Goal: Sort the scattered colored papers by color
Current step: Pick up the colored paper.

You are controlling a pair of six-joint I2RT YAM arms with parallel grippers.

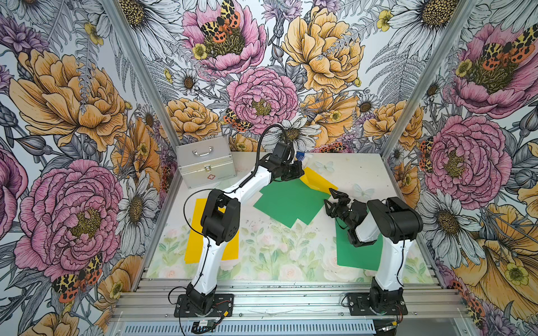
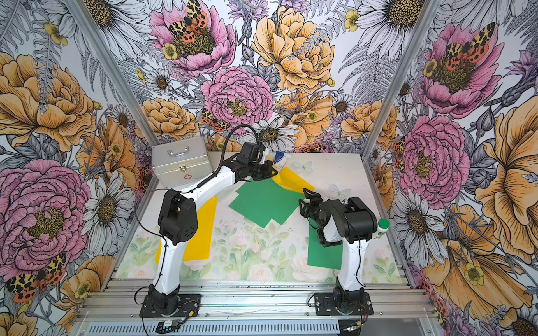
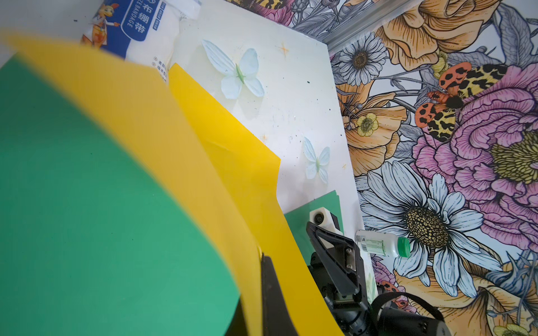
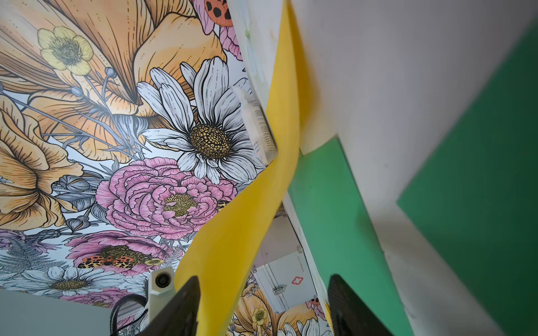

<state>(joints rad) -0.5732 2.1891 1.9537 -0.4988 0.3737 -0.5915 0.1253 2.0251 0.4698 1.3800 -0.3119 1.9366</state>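
Holding one end of a yellow sheet point(image 1: 316, 180) up off the green sheets point(image 1: 288, 203) at the far middle, your left gripper point(image 1: 300, 171) is clamped tight, perhaps catching green too. Your right gripper point(image 4: 263, 279) stands wide astride the other edge. Close there next, then carry it to the yellow pile point(image 1: 195, 241) under your left arm.

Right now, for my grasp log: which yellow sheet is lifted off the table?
The far yellow sheet: the left claw pinches its edge, curling it up. The near yellow sheet lies flat.
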